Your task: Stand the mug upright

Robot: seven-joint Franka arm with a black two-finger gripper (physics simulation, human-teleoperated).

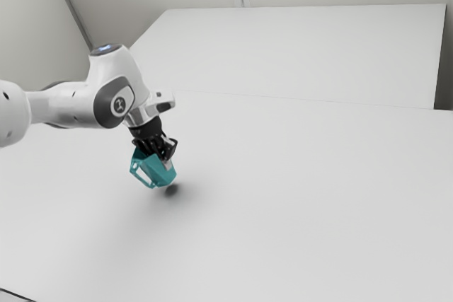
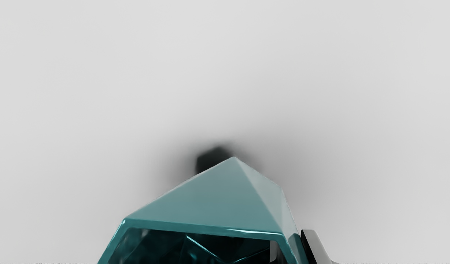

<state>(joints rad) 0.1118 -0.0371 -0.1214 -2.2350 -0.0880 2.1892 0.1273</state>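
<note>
The teal, faceted mug (image 1: 160,173), gripped by its wall, hangs tilted low over the pale table (image 1: 283,210), its open mouth toward the gripper (image 1: 165,160), its base slanting downward, and its angular handle (a loop) on the exterior view's left.
</note>
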